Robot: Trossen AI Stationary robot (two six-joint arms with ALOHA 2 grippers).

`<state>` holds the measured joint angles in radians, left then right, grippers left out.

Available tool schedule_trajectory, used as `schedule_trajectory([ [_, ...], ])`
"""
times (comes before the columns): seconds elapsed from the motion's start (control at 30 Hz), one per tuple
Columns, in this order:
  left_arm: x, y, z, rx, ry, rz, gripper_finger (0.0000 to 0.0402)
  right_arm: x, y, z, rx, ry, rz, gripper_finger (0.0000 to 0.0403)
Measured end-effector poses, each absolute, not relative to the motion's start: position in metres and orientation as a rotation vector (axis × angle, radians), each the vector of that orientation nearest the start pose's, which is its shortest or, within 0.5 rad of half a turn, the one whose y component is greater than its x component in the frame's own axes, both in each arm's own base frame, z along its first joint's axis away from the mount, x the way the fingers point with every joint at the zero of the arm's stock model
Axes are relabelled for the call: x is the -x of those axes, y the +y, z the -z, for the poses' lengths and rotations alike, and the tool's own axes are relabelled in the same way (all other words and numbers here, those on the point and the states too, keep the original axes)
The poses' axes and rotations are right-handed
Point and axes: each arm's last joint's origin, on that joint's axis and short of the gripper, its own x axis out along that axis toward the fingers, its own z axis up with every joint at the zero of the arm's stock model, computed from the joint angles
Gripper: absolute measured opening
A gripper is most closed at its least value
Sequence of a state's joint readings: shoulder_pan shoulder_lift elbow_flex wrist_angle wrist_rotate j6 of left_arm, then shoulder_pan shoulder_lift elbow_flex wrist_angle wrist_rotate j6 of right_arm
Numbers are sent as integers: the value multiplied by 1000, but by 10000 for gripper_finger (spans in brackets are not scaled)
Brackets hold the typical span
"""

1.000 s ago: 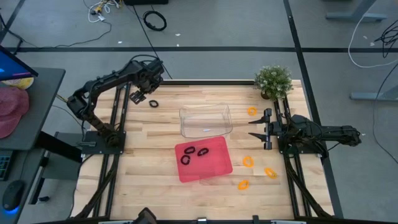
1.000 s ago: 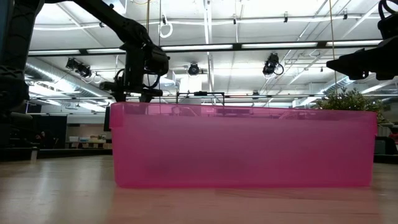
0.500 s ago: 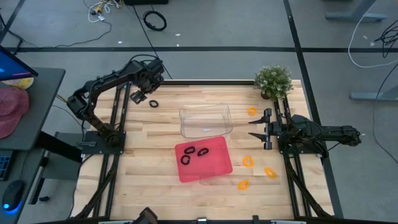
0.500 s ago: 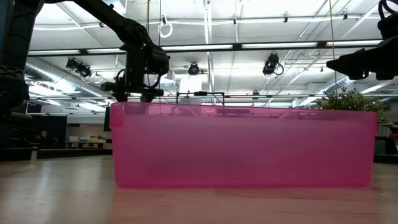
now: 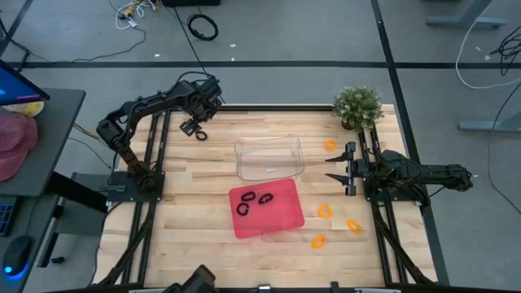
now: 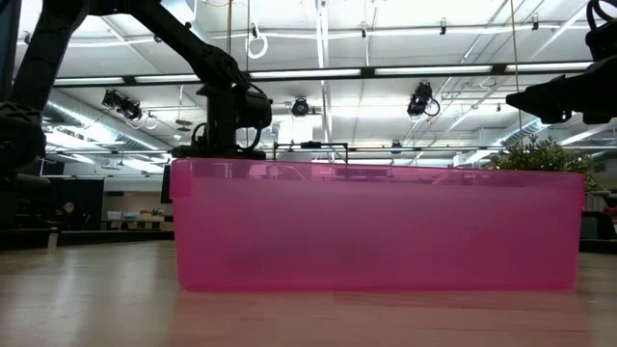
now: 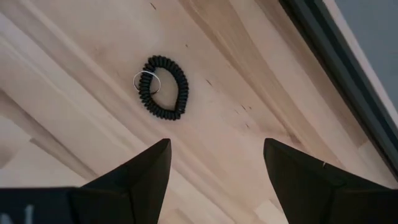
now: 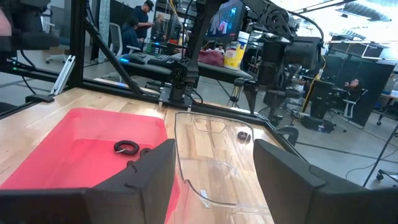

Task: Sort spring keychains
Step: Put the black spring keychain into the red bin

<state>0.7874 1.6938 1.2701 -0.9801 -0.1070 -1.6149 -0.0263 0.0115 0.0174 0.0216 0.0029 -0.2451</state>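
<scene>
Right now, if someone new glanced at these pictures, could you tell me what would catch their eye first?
Probably the red tray at the table's middle, with three black spring keychains lying in it, and the clear bin just behind it. Next, four orange spring keychains are scattered near the waiting right pincer. At the far left edge, the open left pincer hovers beside the last black keychain.

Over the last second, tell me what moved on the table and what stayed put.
The left gripper moved toward the right side of the table, arriving over the loose black keychain at the far left, fingers open and nothing held. The right gripper stayed parked, open, beside the clear bin. The red tray, the three black keychains inside it, and the orange keychains did not move.
</scene>
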Motion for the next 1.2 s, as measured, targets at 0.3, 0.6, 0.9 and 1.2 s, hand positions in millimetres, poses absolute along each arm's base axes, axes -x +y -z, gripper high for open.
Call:
schedule_trajectory([
  [0.3, -221, 230, -226, 1672, 439, -1798, 259, -97, -3, -171, 245, -24, 32, 222],
  [0.6, -216, 226, -233, 1631, 510, -1873, 259, -97, -3, -171, 245, -24, 33, 222],
  [0.9, -221, 230, -216, 1630, 577, -1902, 259, -97, -3, -171, 245, -24, 33, 222],
  [1.2, -221, 236, -213, 1637, 537, -1908, 259, -97, -3, -171, 245, -24, 33, 222],
])
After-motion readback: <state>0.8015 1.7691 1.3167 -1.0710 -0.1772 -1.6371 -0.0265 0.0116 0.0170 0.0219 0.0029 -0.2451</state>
